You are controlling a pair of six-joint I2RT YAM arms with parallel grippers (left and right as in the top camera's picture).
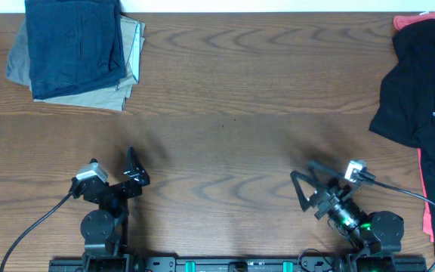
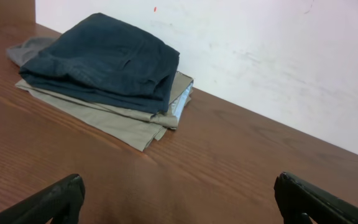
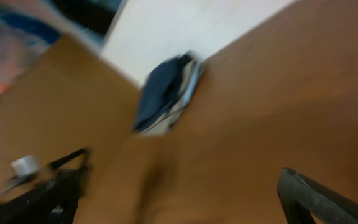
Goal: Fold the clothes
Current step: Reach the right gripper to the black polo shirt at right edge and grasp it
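The black shirt point(image 1: 421, 83) with a small white logo print lies crumpled at the far right edge of the table in the overhead view. It does not show in either wrist view. My left gripper point(image 1: 136, 168) is open and empty near the front left of the table, its fingers spread wide in the left wrist view point(image 2: 179, 199). My right gripper point(image 1: 305, 185) is open and empty at the front right, well apart from the shirt. Its wrist view point(image 3: 179, 199) is blurred.
A stack of folded navy-blue point(image 1: 78, 41) and khaki garments point(image 1: 131, 53) sits at the back left, also in the left wrist view point(image 2: 104, 62). A coral-red T-shirt point(image 1: 429, 204) lies under the black shirt at the right edge. Cables trail from both arms.
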